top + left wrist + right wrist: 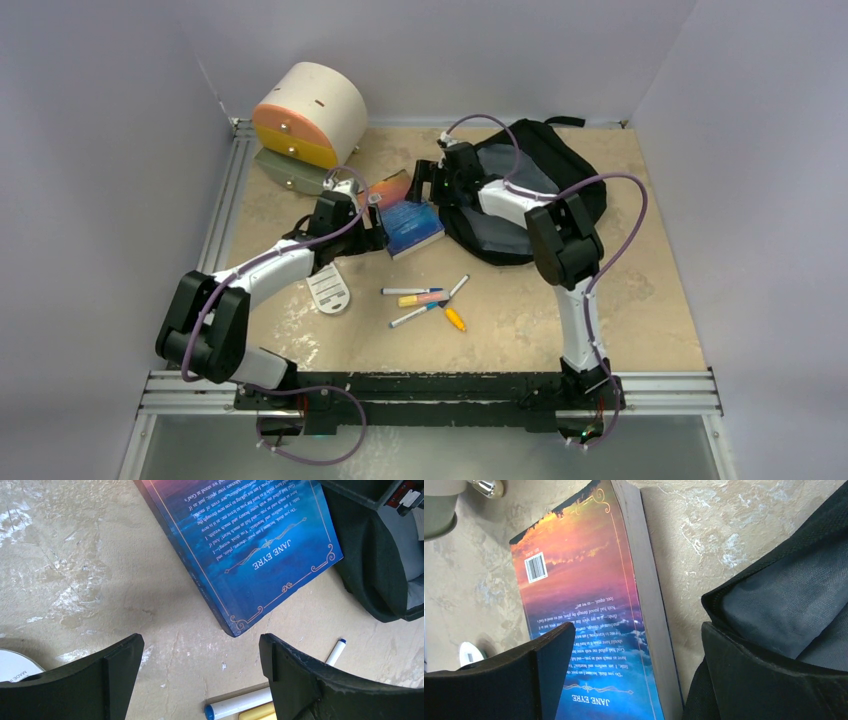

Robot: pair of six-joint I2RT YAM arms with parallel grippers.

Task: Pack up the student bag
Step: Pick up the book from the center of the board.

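Note:
The student bag (545, 190), a black backpack with its grey lining showing at the mouth, lies at the back right of the table. A blue-and-orange book, "Jane Eyre" (408, 218), lies flat just left of it. My left gripper (372, 232) is open and empty beside the book's left edge; in the left wrist view (200, 655) the book's corner (250, 545) lies just ahead of the jaws. My right gripper (434, 188) is open and empty. In the right wrist view (639, 645) it hangs over the book's (584, 595) page edge and the bag's rim (784, 595).
Several markers (425, 298) lie in front of the book; two show in the left wrist view (240, 704). A white oval tag (330, 290) lies by the left arm. The cream-and-orange drawer box (308, 118) stands at the back left, its green bottom drawer (290, 172) pulled out.

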